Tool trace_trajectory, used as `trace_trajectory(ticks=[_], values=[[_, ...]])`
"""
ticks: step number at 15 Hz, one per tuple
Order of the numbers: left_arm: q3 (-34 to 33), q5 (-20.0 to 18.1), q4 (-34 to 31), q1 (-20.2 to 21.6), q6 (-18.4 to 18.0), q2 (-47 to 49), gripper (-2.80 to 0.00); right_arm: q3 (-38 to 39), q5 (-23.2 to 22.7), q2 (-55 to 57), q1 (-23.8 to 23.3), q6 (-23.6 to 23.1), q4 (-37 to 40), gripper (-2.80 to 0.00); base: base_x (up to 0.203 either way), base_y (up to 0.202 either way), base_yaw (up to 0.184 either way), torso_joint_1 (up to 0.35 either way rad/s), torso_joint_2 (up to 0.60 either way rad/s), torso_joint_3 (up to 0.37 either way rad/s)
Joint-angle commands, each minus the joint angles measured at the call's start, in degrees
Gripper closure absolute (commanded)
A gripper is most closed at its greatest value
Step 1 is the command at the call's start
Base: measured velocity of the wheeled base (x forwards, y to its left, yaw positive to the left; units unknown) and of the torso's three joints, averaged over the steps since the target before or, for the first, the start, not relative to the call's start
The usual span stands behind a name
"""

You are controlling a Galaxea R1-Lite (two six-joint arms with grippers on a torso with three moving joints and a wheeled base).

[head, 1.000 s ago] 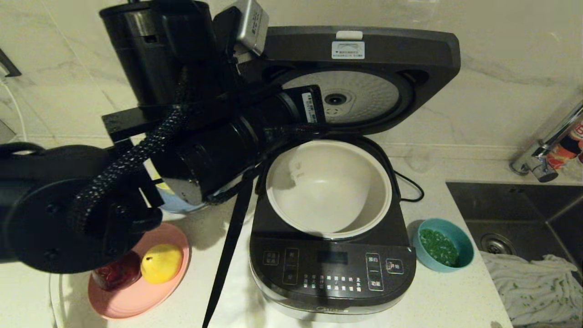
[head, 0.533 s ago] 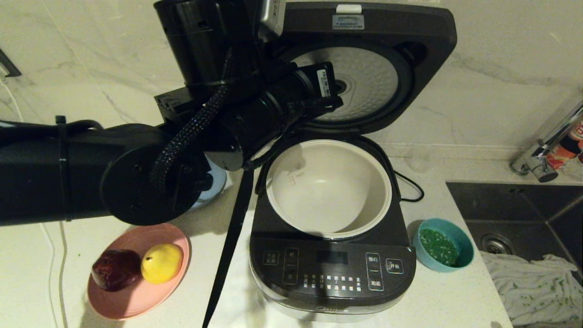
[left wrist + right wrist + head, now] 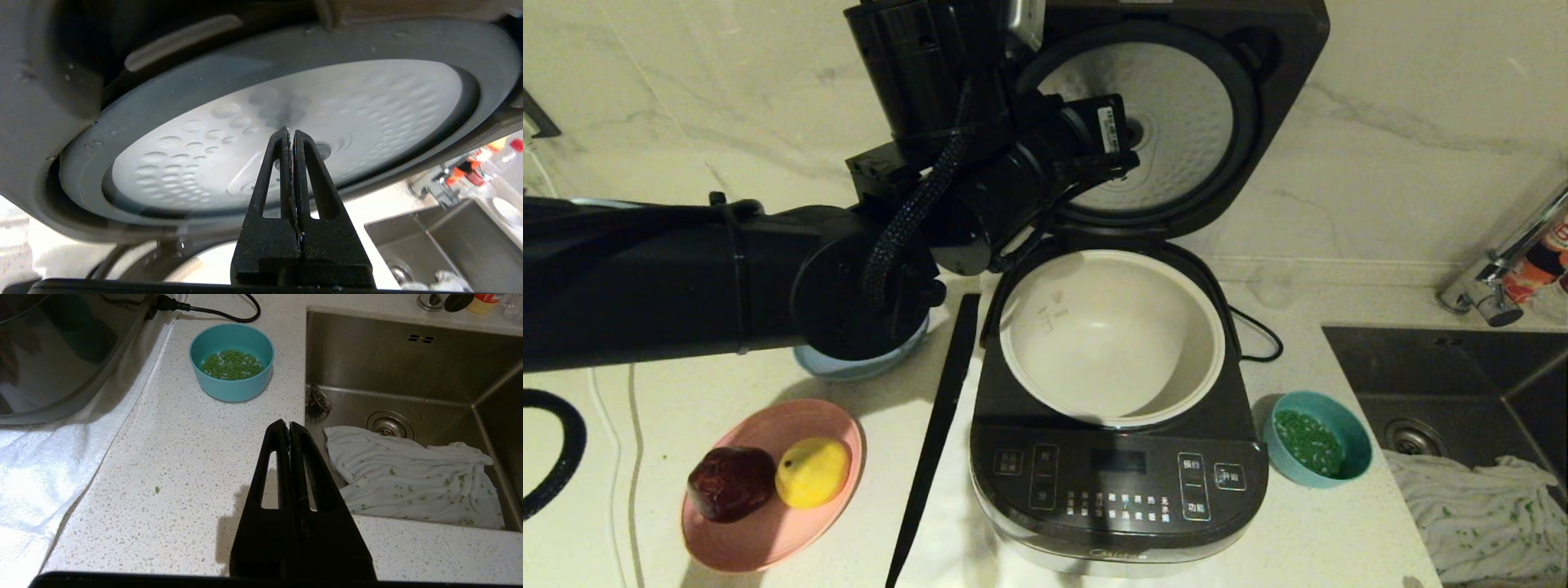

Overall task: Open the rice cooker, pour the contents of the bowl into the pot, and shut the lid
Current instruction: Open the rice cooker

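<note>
Sitting on the white speckled counter (image 3: 1339, 539), the rice cooker (image 3: 1119, 482) has its lid (image 3: 1176, 122) swung all the way up, so the silver dimpled inner plate faces forward. The cream-white pot (image 3: 1112, 339) inside looks bare, with only faint level marks on its wall.

The left gripper (image 3: 291, 134) is raised right in front of the underside of the lid, its fingers pressed together with nothing between them. From the wrist camera the tips sit very close to the dimpled plate, though whether they actually touch it is hard to call. In the head view the left arm reaches in from the left and blocks part of the lid.

The bowl (image 3: 1319, 449) sits on the counter just right of the cooker's front corner, between the cooker and the sink (image 3: 1445, 367), with the green contents (image 3: 1308, 443) inside. The right gripper (image 3: 289, 428) hovers over the counter near the sink edge, apart from the bowl, fingers also squeezed shut and holding nothing.

Other stuff: a pink plate (image 3: 768, 539) holding a yellow fruit (image 3: 813, 471) and a dark red one (image 3: 729, 483), and a white cloth (image 3: 412, 477) lying in the sink.
</note>
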State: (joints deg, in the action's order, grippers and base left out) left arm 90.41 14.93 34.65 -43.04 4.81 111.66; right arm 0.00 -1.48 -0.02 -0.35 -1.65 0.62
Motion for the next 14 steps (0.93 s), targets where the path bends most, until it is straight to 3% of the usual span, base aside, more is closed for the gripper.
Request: trace_trajectory(ticks=[1, 8, 14], values=[[1.3, 0.2, 0.2, 0.2, 0.0, 1.2, 0.00, 0.1, 0.0, 0.0, 0.0, 0.0, 0.0, 0.00, 0.000, 0.000, 0.000, 0.000, 0.00, 0.000], [-1.1, 0.0, -0.6, 0.2, 0.0, -2.7, 0.00, 0.1, 0.0, 0.0, 0.0, 0.0, 0.0, 0.00, 0.000, 0.000, 0.000, 0.000, 0.00, 0.000], [-21.7, 0.0, -0.9, -1.3, 0.1, -20.7, 0.00, 0.1, 0.0, 0.0, 0.0, 0.0, 0.0, 0.00, 0.000, 0.000, 0.000, 0.000, 0.00, 0.000]])
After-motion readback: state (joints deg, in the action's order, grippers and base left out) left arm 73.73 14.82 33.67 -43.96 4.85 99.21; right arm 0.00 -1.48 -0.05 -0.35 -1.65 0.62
